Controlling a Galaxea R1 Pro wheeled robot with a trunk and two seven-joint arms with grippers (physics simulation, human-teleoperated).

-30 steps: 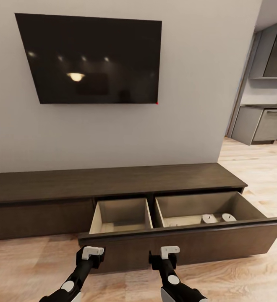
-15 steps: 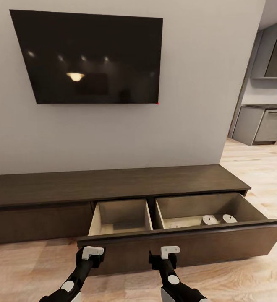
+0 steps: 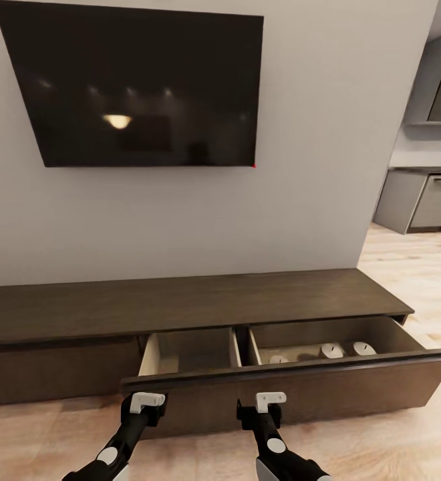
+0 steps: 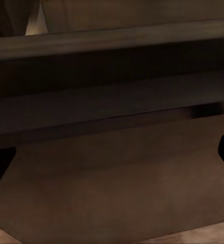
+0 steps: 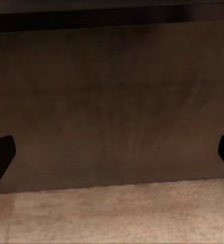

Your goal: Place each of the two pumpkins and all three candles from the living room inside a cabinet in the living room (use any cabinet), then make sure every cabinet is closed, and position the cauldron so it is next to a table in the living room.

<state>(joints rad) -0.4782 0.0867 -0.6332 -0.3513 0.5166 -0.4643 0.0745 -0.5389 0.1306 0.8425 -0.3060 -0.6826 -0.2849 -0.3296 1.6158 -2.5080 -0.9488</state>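
The long dark brown cabinet stands against the wall with its wide right drawer partly pulled out. In the drawer's right compartment lie two pale candles, and the top of a third candle peeps over the drawer front. My left gripper and right gripper are both against that dark front, open and holding nothing. Both wrist views look onto the front close up, with the left gripper and right gripper spread wide. The pumpkins and the cauldron are out of view.
A large black TV hangs on the wall above the cabinet. The cabinet's left front is shut. Light wood floor runs off to the right toward grey kitchen units.
The camera has moved closer to the wall. The drawer has slid further into the cabinet, so less of its inside shows. Both grippers keep their place against its front.
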